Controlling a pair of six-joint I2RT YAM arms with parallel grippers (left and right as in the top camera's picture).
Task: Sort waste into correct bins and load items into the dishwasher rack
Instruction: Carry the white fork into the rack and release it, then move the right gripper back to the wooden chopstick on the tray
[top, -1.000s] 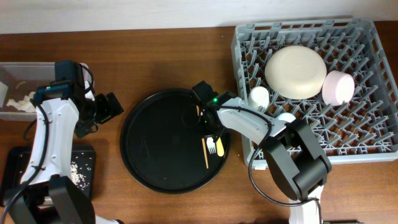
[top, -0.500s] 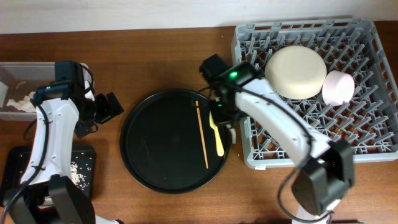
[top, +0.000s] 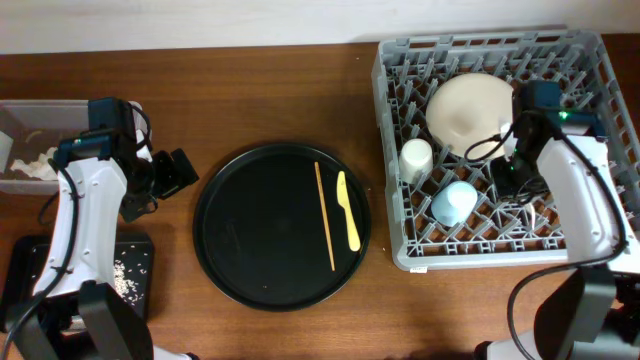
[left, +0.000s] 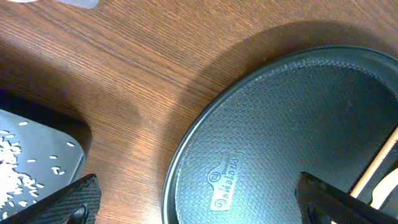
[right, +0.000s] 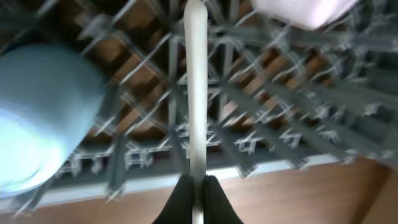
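My right gripper is shut on the handle of the white fork, held over the grey dishwasher rack beside the light blue cup. In the rack are also the cream plate and small white cup. The pink bowl shows only in the right wrist view; the arm hides it from overhead. The yellow knife and wooden stick lie on the round black tray. My left gripper hangs open and holds nothing at that tray's left edge.
The clear tub at the far left holds crumpled white napkins. The shallow black tray at the front left carries loose rice grains. Bare wooden table lies between the round tray and the rack.
The right arm lifted the white fork off the round tray and swung right, across to the rack. The left arm has not moved.
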